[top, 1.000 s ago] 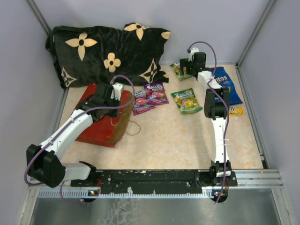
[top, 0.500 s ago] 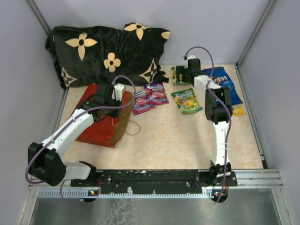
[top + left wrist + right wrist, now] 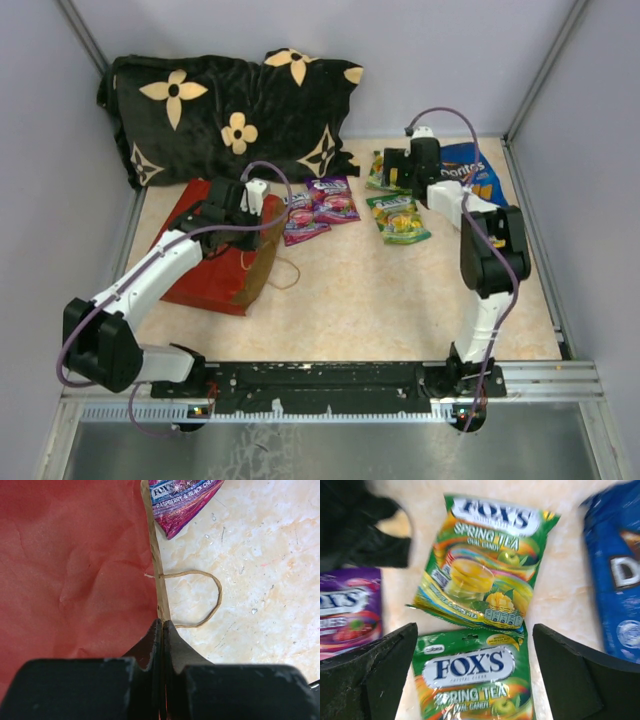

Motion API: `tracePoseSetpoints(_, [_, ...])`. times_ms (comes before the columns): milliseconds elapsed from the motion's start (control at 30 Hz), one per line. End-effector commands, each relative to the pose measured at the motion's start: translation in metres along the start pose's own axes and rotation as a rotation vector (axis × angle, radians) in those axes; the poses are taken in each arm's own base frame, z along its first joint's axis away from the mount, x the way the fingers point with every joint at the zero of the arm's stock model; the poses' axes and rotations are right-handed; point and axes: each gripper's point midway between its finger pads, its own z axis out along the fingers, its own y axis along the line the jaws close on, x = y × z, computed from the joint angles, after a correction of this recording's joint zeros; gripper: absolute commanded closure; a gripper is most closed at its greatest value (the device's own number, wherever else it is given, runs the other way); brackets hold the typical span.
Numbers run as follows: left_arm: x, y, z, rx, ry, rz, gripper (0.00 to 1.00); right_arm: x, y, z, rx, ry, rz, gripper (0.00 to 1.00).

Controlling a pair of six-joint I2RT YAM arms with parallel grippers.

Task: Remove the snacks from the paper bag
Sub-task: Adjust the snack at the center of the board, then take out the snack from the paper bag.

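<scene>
Right gripper [image 3: 475, 645], upper right of top view, has drifted down-frame, jaws apart, empty over green pouches [image 3: 482, 565]; left gripper [image 3: 162, 625] stays clamped on paper bag [image 3: 75, 565] rim. Bag next.

Black flowered pillow [image 3: 225, 100] against back wall

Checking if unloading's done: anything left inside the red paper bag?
Only brown lining shows at the mouth of the paper bag; no packet visible there. Deeper inside is covered by its red top wall.

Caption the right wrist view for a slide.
Open right gripper poised over the near green pouch, second green pouch beyond, purple pouch and blue Doritos bag flanking.
</scene>
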Motion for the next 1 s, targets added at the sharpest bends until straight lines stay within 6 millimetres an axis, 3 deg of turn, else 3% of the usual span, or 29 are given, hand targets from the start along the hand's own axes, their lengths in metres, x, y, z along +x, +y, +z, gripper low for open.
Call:
tracePoseSetpoints(0, [-0.009,-0.003,-0.007,0.015,-0.048,0.001,0.95,-0.103,0.014,-0.083,-0.030,-0.319,-0.019,0.01])
tracePoseSetpoints(100, [-0.013,-0.002,-0.012,0.012,-0.068,0.002,0.93,-0.073,0.009,-0.111,0.014,-0.256,0.006,0.01])
tracePoseSetpoints(233, [-0.019,-0.003,-0.017,0.015,-0.094,0.005,0.88,-0.018,0.009,-0.123,0.079,-0.166,-0.054,0.06])
tracePoseSetpoints(433, [-0.020,-0.004,-0.017,0.018,-0.097,0.002,0.83,0.050,0.025,-0.111,0.039,-0.045,-0.048,0.11])
tracePoseSetpoints(567, [-0.023,-0.005,-0.020,0.019,-0.111,0.002,0.78,0.076,0.024,-0.096,0.048,0.017,-0.032,0.11])
tracePoseSetpoints(700, [-0.042,-0.004,-0.041,0.006,-0.179,0.017,0.92,0.075,0.026,-0.098,0.063,-0.001,0.013,0.11])
tracePoseSetpoints(800, [-0.057,0.000,-0.059,-0.027,-0.254,0.006,1.00,0.047,0.049,-0.117,0.008,-0.120,0.033,0.08])
tracePoseSetpoints(867, [-0.065,0.000,-0.067,-0.030,-0.297,-0.002,1.00,0.029,0.073,-0.135,-0.055,-0.196,0.047,0.05])
tracePoseSetpoints(967, [-0.073,0.001,-0.076,-0.037,-0.318,-0.014,1.00,0.016,0.141,-0.170,-0.306,-0.276,0.155,0.03])
